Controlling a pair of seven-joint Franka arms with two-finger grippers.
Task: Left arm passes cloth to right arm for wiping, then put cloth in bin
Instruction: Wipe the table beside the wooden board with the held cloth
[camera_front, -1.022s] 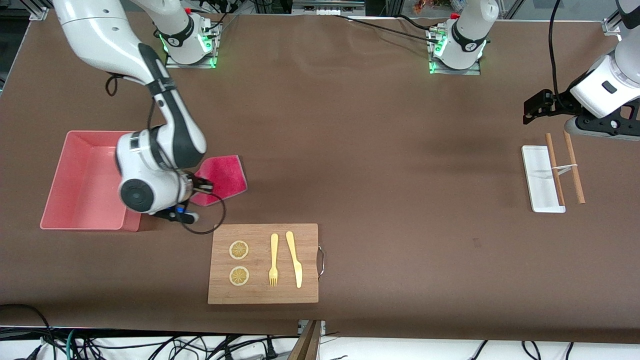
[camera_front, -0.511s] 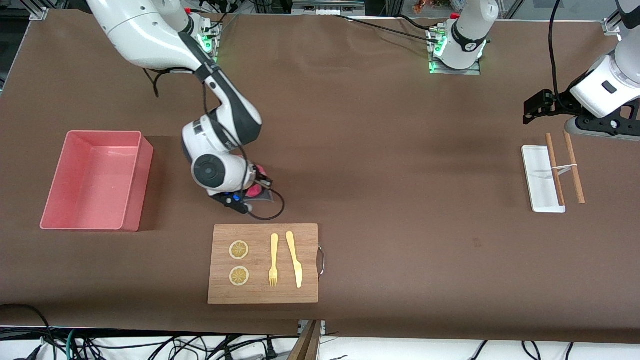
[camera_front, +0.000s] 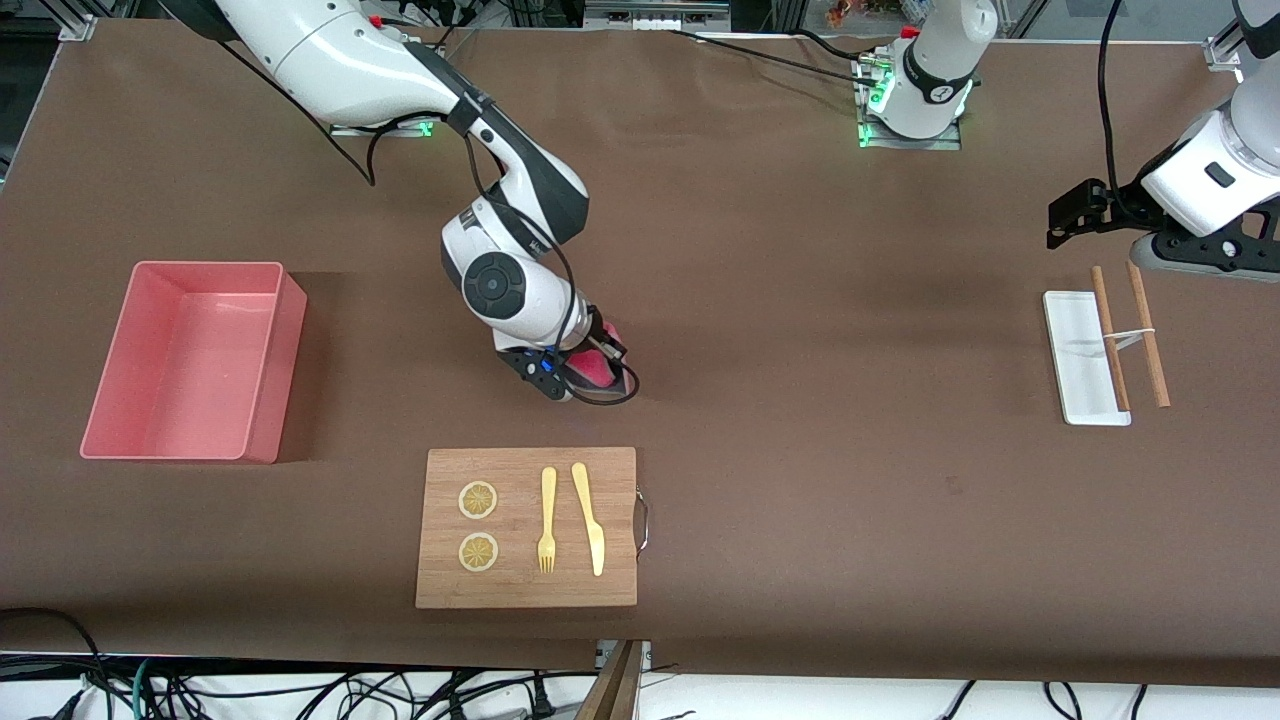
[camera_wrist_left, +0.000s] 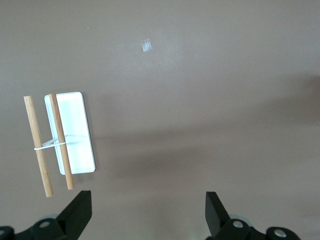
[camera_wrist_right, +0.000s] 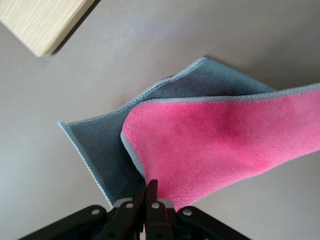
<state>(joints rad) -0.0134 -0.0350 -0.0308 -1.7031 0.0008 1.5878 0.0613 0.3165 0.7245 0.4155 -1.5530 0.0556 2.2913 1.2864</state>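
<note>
One bin (camera_front: 190, 360) (pink) holds nothing visible inside.

Bright, even light from above. Soft shadows on the brown table (camera_front: 760, 420) beside the bin (camera_front: 262, 372) and under the arms. Sharp everywhere; faint glare on the white tray (camera_front: 1070, 335).

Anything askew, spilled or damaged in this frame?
Nothing spilled or damaged. Only the cloth is untidy: pinched in the right gripper, jaws shut, it lies doubled over on the table near the cutting board, grey underside showing. The bin stands upright; the left gripper waits open over bare table beside the white tray.
</note>
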